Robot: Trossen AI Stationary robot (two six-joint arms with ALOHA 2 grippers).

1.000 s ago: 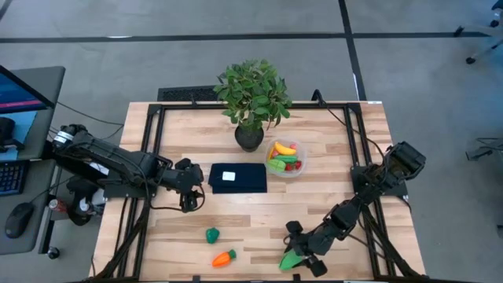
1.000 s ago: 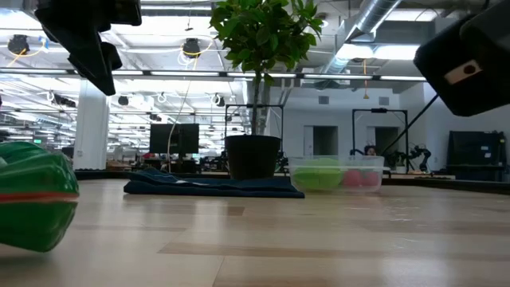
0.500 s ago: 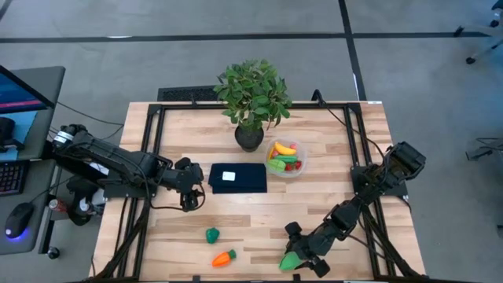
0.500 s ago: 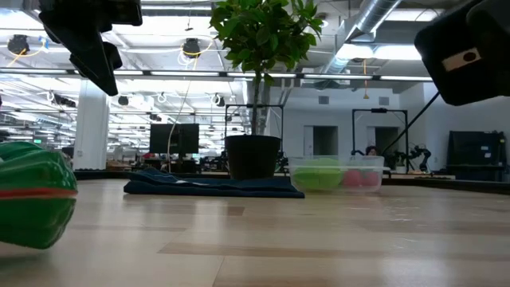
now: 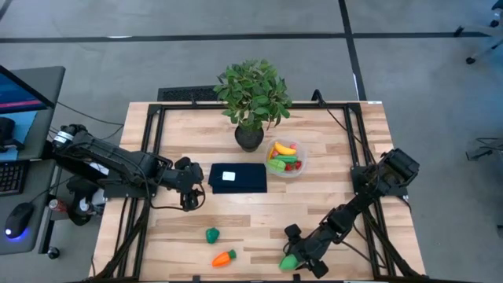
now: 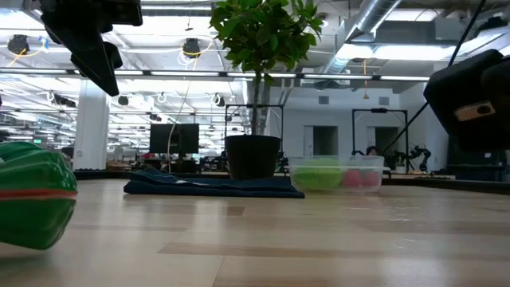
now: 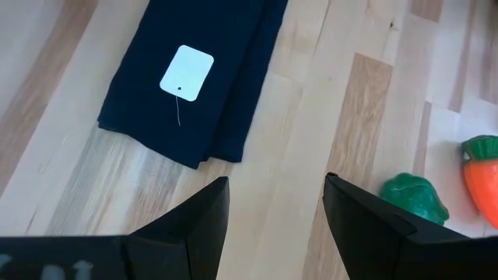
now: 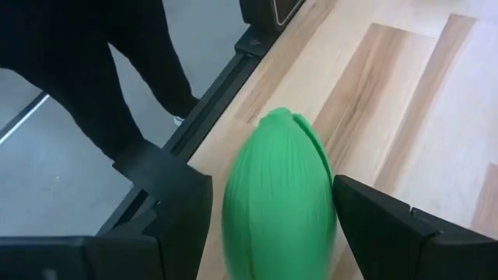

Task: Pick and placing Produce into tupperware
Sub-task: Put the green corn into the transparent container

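A ribbed green produce piece (image 5: 289, 262) (image 8: 280, 194) lies on the table by the near edge. My right gripper (image 5: 301, 256) (image 8: 271, 187) is open, with one finger on each side of it. A second green piece (image 5: 212, 234) (image 7: 414, 199) and an orange carrot (image 5: 224, 257) lie to the left of it. The clear round tupperware (image 5: 284, 159) (image 6: 336, 173) stands mid-table with several produce pieces inside. My left gripper (image 5: 189, 187) (image 7: 276, 206) hangs open and empty above the table, left of the dark blue cloth. My right gripper slants down over the green piece from the table's right, with the piece between its two fingers. One finger (image 8: 366, 218) stands right against the piece's side (image 8: 327, 194). I cannot tell whether it touches. The piece rests on the table.
A potted plant (image 5: 251, 98) stands at the far side, beside the tupperware. A folded dark blue cloth with a white label (image 5: 237, 177) lies mid-table. A person's dark legs (image 8: 93, 70) show just beyond the near edge and the black table frame (image 8: 257, 39).
My right arm has sunk toward the table, lowering its gripper around the green piece, which has stayed where it lay.
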